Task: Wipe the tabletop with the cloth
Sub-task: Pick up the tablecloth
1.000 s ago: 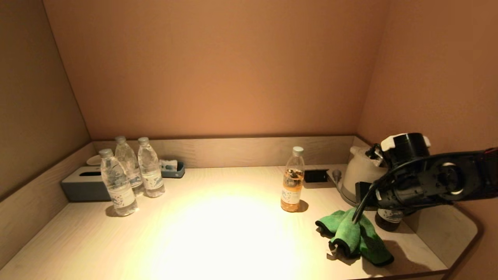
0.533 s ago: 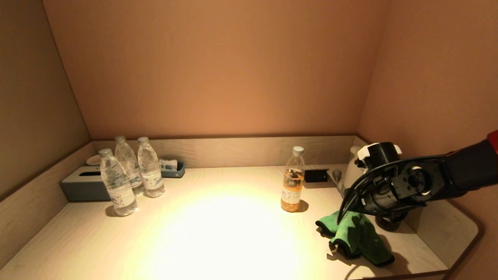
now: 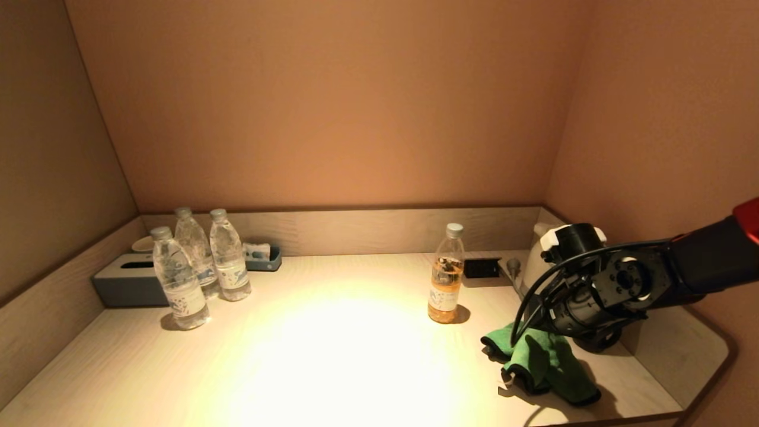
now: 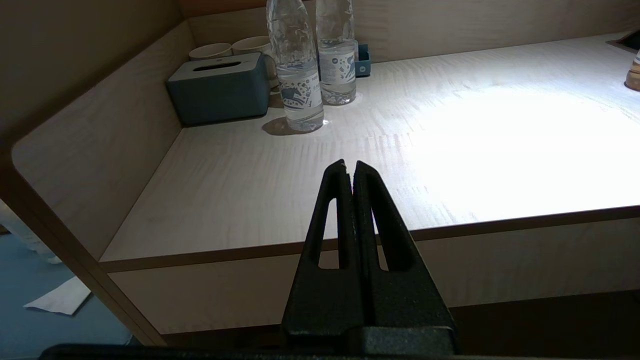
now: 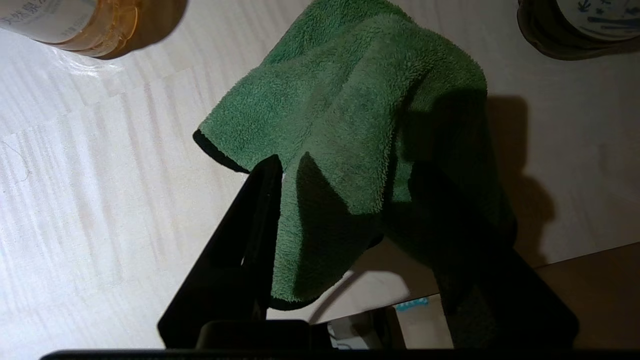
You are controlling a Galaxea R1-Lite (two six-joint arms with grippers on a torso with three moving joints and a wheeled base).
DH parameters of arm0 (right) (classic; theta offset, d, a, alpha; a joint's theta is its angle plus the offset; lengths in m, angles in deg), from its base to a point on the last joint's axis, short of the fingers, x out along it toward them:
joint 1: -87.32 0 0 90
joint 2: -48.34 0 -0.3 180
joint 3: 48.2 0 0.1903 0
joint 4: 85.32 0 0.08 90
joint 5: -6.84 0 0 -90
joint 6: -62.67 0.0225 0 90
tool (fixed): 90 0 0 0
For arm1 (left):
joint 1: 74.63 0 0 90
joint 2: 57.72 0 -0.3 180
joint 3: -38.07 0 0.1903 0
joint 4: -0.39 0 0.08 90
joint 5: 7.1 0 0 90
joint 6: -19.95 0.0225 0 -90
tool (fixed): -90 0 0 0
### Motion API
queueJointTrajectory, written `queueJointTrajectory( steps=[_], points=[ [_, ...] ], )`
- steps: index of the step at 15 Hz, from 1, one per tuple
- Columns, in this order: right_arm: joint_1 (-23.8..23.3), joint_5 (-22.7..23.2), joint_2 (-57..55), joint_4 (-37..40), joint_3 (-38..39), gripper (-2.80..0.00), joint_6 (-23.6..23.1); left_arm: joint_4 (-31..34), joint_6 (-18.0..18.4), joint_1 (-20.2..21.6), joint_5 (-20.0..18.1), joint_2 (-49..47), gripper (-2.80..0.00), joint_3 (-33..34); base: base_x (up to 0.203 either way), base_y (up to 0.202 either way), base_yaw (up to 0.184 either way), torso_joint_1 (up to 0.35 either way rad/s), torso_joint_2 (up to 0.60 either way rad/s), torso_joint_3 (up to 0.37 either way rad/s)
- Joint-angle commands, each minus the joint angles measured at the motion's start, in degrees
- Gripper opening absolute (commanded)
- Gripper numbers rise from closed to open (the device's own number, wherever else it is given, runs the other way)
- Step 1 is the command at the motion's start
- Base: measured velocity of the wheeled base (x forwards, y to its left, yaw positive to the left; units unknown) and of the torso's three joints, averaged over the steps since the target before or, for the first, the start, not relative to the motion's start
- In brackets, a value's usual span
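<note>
While my right gripper hangs over the crumpled green microfibre cloth at the lower right of the head view, I judge the job to be barely begun: the cloth is not yet grasped and no wiping shows on the pale wood-grain tabletop. Through the right wrist camera I see the fingers spread apart, one dark finger at the cloth's black-trimmed edge and the other over its shadowed side, so the bunched fabric sits between them but is not pinched. The cloth lies on the tabletop near the front edge, just beside the amber-filled plastic bottle and close to the dark round base of a jar. What I reckon is left is everything that counts: settle the fingers onto the fabric, close on it, then sweep it across the bright middle of the surface. My left gripper is parked off the front edge of the table, its fingers pressed together on nothing. Three clear water bottles and a grey tissue box stand at the left of the head view, well apart from the cloth.
</note>
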Motion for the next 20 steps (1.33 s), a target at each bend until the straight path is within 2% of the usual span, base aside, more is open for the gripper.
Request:
queueJointTrajectory(
  steps=[1, 17, 18, 20],
  points=[
    [0.03, -0.06, -0.90, 0.13, 0.13, 0.00, 1.29, 0.00, 0.04, 0.01, -0.02, -0.01, -2.80, 0.01, 0.000, 0.000, 0.000, 0.000, 0.00, 0.000],
    [-0.15, 0.02, -9.93, -0.21, -1.85, 0.00, 4.52, 0.00, 0.04, -0.05, -0.02, -0.01, -2.80, 0.01, 0.000, 0.000, 0.000, 0.000, 0.00, 0.000],
    [-0.15, 0.02, -10.11, -0.21, -1.94, -2.80, 4.52, 0.00, 0.04, 0.04, -0.02, -0.01, -2.80, 0.10, 0.000, 0.000, 0.000, 0.000, 0.00, 0.000],
    [-0.23, 0.03, -10.65, -0.13, -2.20, -2.80, 4.53, 0.00, 0.04, -0.05, -0.02, -0.01, -2.80, 0.02, 0.000, 0.000, 0.000, 0.000, 0.00, 0.000]
  ],
)
